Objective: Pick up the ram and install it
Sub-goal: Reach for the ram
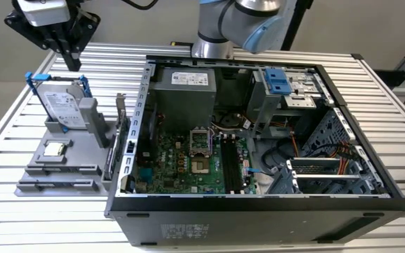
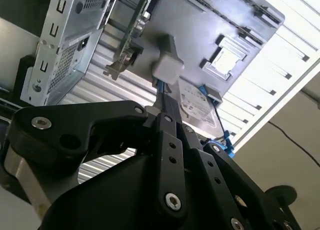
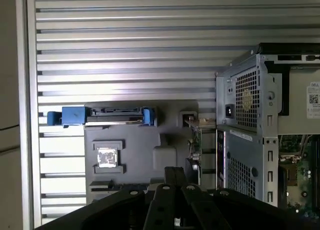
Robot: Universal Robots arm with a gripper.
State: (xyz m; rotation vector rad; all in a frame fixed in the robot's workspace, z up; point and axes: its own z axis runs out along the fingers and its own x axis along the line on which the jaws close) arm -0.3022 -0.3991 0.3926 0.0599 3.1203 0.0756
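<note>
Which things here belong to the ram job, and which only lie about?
Job: ram, memory slots, motherboard, gripper.
Lying about: hard drive, processor chip, power supply.

High exterior view; both wrist views share the fixture [image 2: 200,35] [image 3: 135,142].

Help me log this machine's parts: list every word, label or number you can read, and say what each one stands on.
Nothing can be quoted: every print here is too small to read.
Hard drive, white label: unreadable.
Power supply, white sticker: unreadable.
Computer case, sticker on its outer wall: unreadable.
Processor chip, top face: no markings I can make out.
</note>
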